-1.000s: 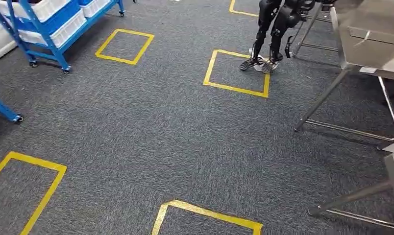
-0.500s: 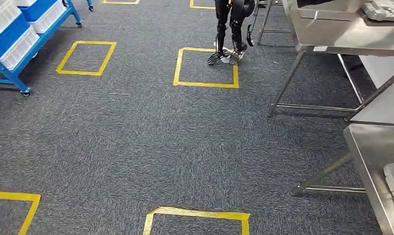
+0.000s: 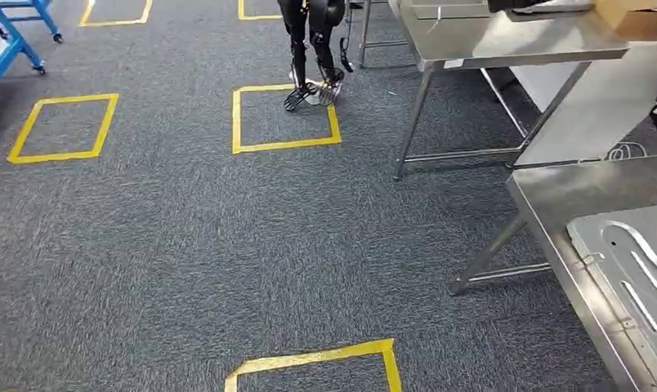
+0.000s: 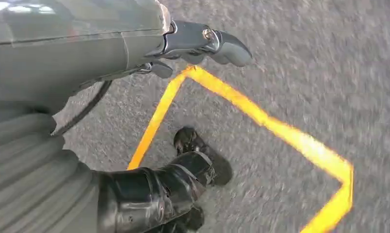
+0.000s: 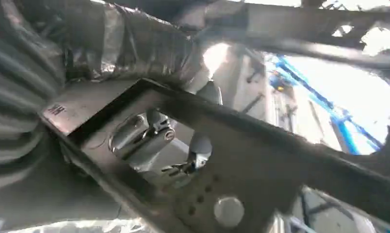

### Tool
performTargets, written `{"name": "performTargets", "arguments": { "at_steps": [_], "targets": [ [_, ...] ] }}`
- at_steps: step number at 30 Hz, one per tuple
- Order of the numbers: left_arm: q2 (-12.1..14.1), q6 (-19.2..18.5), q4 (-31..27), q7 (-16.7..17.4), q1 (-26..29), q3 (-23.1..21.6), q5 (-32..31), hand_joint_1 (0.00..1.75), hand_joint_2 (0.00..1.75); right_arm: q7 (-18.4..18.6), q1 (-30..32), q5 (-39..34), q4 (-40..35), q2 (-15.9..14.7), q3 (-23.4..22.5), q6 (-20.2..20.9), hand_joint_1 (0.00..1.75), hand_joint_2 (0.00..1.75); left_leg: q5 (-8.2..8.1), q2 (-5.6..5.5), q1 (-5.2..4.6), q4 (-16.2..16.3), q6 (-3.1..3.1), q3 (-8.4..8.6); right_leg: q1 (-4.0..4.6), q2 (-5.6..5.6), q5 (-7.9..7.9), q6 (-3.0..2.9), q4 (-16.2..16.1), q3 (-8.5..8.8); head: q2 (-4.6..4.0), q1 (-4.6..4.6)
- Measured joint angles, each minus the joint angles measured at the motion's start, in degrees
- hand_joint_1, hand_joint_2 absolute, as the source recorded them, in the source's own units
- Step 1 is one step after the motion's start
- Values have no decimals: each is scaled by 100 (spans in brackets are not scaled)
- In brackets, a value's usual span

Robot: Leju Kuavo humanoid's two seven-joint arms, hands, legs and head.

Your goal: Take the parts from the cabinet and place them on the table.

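Ahead in the head view, the near steel table [image 3: 554,192] stands on the right with a pressed metal sheet [image 3: 636,269] lying on it, cut off by the frame's edge. A second table [image 3: 505,41] stands farther off. Another robot's legs [image 3: 313,49] stand by a taped yellow square [image 3: 284,147], and a blue rack [image 3: 6,41] juts in at the far left.

The left wrist view has the left hand [image 4: 198,41] with fingers curled over the edge of a smooth grey panel [image 4: 72,43], so it seems to be gripping it. Carpet and yellow tape [image 4: 261,116] lie below, blurred. How much of the panel runs beyond the frame is hidden.

The right wrist view is dim and backlit. A dark stamped part [image 5: 261,160], pierced with holes and a large cut-out, crosses it, and the right hand [image 5: 144,136] shows through the cut-out, apparently closed on it. The exact grip is hard to make out, as is whether both hands carry one piece.

Such sheet metal is likely stiff, fairly light, smooth and sharp-edged. It is best held at a flange or cut-out rim and kept level.
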Motion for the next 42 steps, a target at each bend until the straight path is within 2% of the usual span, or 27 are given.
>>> {"name": "performTargets", "arguments": {
  "at_steps": [2,3,5,8,10,12,13,14,15,17,18,19,21,23,25,27,28,29,31,32,33,34,35,38,39,40,42],
  "targets": [
    [-4,-20,2,0,0,-4,-9,0,175,-9,-38,15,4,22,55,39,175,175,-92,142,26,69,-67,31,-40,-180,499,60,-1028,538,2,0],
    [4,-22,2,0,4,-4,-11,0,175,-9,-47,20,13,35,76,44,175,175,-140,207,11,98,-115,44,5,-458,418,98,-1297,649,0,0],
    [13,-28,2,-2,-10,-9,-37,0,175,-59,-102,20,44,96,153,68,175,175,-202,310,-41,139,-187,66,56,-302,414,-49,-1275,664,0,-2],
    [13,-35,2,-4,-43,-26,-50,0,175,-81,-160,17,46,98,236,65,175,175,-288,499,-36,148,-257,134,36,-103,388,-147,-1266,659,2,-9],
    [13,-35,2,-5,-40,-44,-52,0,175,-85,-227,17,52,139,267,65,175,175,-579,-34,16,608,-268,-73,44,8,380,-217,-1274,675,0,-4],
    [13,-37,2,-7,-18,-48,-52,0,175,-107,-231,15,52,214,317,63,175,175,-938,-233,12,1565,-245,-575,82,173,375,-278,-1270,678,0,-7],
    [13,-42,2,-9,-13,-50,-52,0,175,-139,-232,7,52,240,345,65,175,175,-1007,-283,-3,1933,-228,-815,105,266,368,-289,-1262,681,0,-7],
    [13,-52,2,-15,-12,-50,-52,0,175,-171,-232,-11,52,240,367,68,175,175,-923,-309,-15,2046,-206,-952,125,361,360,-301,-1249,688,0,-4],
    [13,-59,2,-18,-12,-52,-52,0,175,-208,-232,-29,50,240,387,76,175,175,-714,-326,-32,1884,-172,-944,138,439,350,-316,-1245,704,0,-7],
    [13,-76,2,-33,-12,-55,-52,0,175,-269,-231,-79,44,240,428,129,175,175,-111,-447,-69,1031,-87,-675,146,593,340,-324,-1244,731,0,-4],
    [22,-79,2,-39,0,-57,-52,0,175,-275,-227,-109,44,240,448,149,175,175,184,-758,-84,510,-24,-518,131,672,340,-322,-1246,728,0,-4],
    [42,-85,2,-42,13,-57,-52,0,175,-267,-217,-122,44,240,479,157,175,175,165,-1037,-36,395,29,-432,130,746,338,-305,-1241,706,0,0],
    [57,-90,2,-48,-8,-61,-55,0,175,-271,-168,-131,46,256,529,159,175,175,122,-896,-66,275,25,-358,41,917,370,-222,-1267,681,2,-4],
    [53,-94,4,-48,-20,-74,-57,0,175,-346,-173,-140,44,258,568,164,175,175,181,-723,-74,91,40,-270,45,1096,424,-133,-1365,683,2,-7],
    [57,-94,4,-48,-12,-76,-57,0,175,-371,-190,-142,44,279,590,166,175,175,269,-524,-49,-134,39,-132,111,381,183,-147,-1058,555,2,7],
    [59,-109,4,-52,2,-76,-57,0,175,-426,-167,-164,44,335,643,166,175,175,250,-337,-48,-150,36,-97,84,134,-192,-100,-269,190,2,2],
    [61,-127,4,-55,1,-79,-59,0,175,-496,-148,-181,41,354,682,168,175,175,227,-243,-35,-147,33,-86,48,86,-306,-72,76,14,0,7],
    [59,-144,4,-54,-2,-83,-59,0,175,-544,-118,-194,42,385,723,168,175,175,205,-149,-15,-139,19,-73,9,58,-294,-27,245,-79,2,4],
    [57,-173,4,-57,-6,-92,-70,0,175,-590,-73,-227,37,450,787,162,175,175,133,8,44,-78,-48,-55,-54,-12,75,74,-235,155,0,4],
    [55,-184,7,-57,-10,-96,-74,0,175,-608,-62,-251,28,488,826,155,175,175,77,84,79,-16,-94,-47,-85,-103,361,129,-804,453,2,4],
    [57,-190,7,-59,-11,-98,-74,0,175,-621,-43,-278,22,527,844,153,175,175,2,165,88,69,-152,-45,-109,-307,499,187,-1326,689,0,7],
    [90,-190,4,-66,-16,-98,-76,0,175,-625,-24,-302,20,527,881,153,175,175,-55,215,43,116,-211,-70,-10,-428,415,156,-1283,720,2,13],
    [87,-197,7,-68,-19,-103,-81,0,175,-645,20,-345,-41,619,922,140,175,175,-87,270,45,149,-241,-40,-10,-312,413,39,-1287,701,0,-7],
    [90,-221,7,-72,-65,-105,-96,0,175,-660,111,-398,-90,645,1008,140,175,175,-155,434,39,160,-303,25,-23,-117,368,-87,-1231,666,0,-2],
    [85,-223,7,-72,-72,-107,-96,0,175,-658,114,-398,-138,689,1014,135,175,175,-238,256,79,238,-344,-4,-38,-55,370,-125,-1239,675,0,-2],
    [87,-225,7,-74,-69,-107,-96,0,175,-658,112,-398,-142,697,1018,138,175,175,-396,-39,107,472,-330,-99,-30,6,374,-174,-1238,675,0,0],
    [87,-227,7,-74,-47,-107,-96,0,175,-669,151,-424,-173,778,1023,142,175,175,-827,-260,94,1411,-306,-566,-2,136,363,-229,-1239,674,2,-4]
  ]
}}
